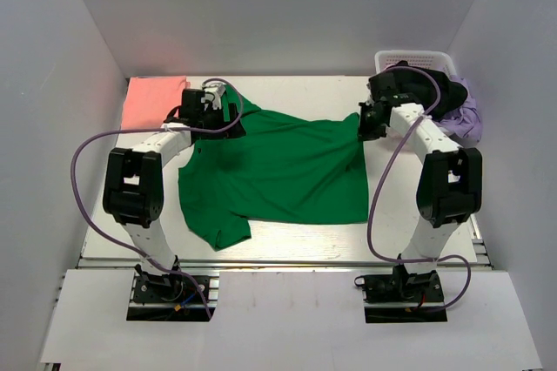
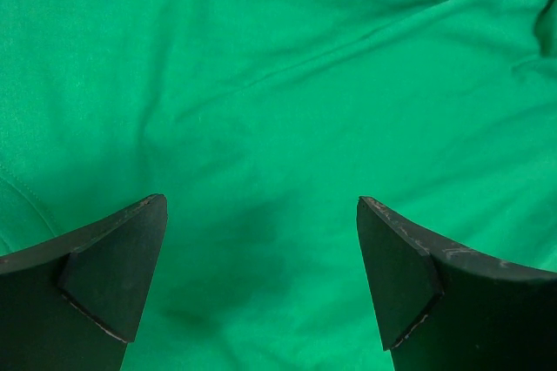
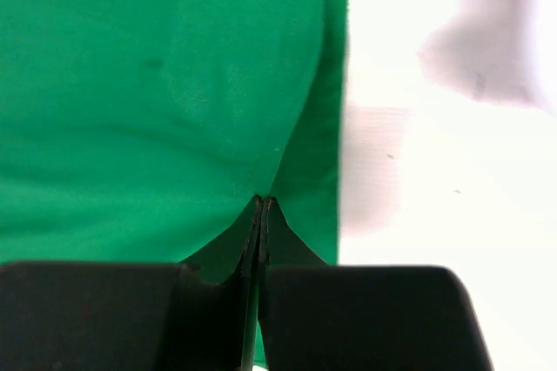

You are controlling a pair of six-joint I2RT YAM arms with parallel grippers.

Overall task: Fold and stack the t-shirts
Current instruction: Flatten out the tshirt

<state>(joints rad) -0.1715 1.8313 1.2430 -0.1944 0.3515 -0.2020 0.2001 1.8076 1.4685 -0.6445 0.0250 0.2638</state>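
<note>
At shirt (image 3: 130, 84) edge, right tool (image 3: 261, 203) pinches.

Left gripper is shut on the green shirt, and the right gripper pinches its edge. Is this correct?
No. The left gripper is open over the green shirt, gripping nothing; the left wrist view shows it. The right gripper does pinch its edge.

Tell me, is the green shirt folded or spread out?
Spread out: the green shirt lies open across the table, sleeve sticking out.

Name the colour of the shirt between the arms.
Bright green shirt; best in top external.
</note>
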